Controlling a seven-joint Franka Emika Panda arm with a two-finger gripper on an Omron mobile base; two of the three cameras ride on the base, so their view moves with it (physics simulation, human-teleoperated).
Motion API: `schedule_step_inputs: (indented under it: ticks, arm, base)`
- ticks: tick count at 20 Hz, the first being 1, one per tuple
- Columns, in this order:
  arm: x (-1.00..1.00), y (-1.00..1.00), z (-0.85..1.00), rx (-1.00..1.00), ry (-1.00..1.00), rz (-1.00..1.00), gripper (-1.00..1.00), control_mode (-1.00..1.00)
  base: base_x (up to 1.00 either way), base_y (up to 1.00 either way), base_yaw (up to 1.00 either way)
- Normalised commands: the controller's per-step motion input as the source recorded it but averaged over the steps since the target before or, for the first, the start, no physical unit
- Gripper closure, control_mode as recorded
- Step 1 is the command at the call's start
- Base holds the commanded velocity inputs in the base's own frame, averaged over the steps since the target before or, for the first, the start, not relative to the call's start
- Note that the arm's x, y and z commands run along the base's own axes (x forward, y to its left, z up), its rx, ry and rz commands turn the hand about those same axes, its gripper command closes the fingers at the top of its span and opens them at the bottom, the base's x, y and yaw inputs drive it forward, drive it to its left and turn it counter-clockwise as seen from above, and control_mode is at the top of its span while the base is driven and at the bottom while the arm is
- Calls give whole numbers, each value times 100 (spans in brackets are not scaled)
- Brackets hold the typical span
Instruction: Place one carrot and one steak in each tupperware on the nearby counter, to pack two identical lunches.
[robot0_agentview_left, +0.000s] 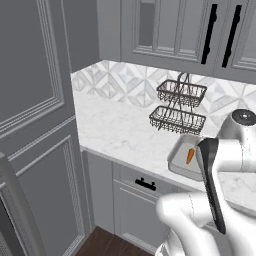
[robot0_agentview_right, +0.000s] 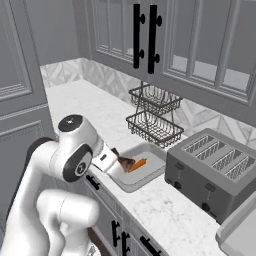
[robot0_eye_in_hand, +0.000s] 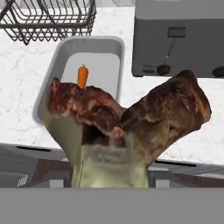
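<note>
A dark brown steak (robot0_eye_in_hand: 131, 118) with reddish patches and a pale fatty edge hangs folded in my gripper (robot0_agentview_right: 114, 161), which is shut on it; the slab hides the fingertips in the hand view. The steak (robot0_agentview_right: 125, 162) sits at the near-left rim of a light-grey tupperware (robot0_agentview_right: 152, 149) on the white marble counter (robot0_agentview_left: 115, 130). Inside that tupperware (robot0_eye_in_hand: 52, 74) lies one small orange carrot (robot0_eye_in_hand: 82, 75), also seen as carrot (robot0_agentview_right: 138, 163) and carrot (robot0_agentview_left: 190, 156). A second tupperware (robot0_agentview_right: 240, 232) shows at the lower right corner of the right base view.
A grey toaster (robot0_agentview_right: 215, 170) stands just right of the tupperware. A two-tier black wire basket (robot0_agentview_left: 179, 107) stands behind it by the tiled backsplash. Upper cabinets with black handles (robot0_agentview_right: 143, 35) hang above. A tall grey panelled wall (robot0_agentview_left: 35, 125) bounds the counter's left end.
</note>
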Motion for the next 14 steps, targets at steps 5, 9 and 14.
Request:
schedule_step_inputs:
  ticks: [5,9,14]
  arm:
    - [50,-8,-38,4,0,-1,100,-100]
    - [74,0,-6,0,9,-1,100,-100]
    - [29,-15,-29,-2,3,-17,100,-100]
  base:
    - [0,0,0]
    - [0,0,0]
    - [0,0,0]
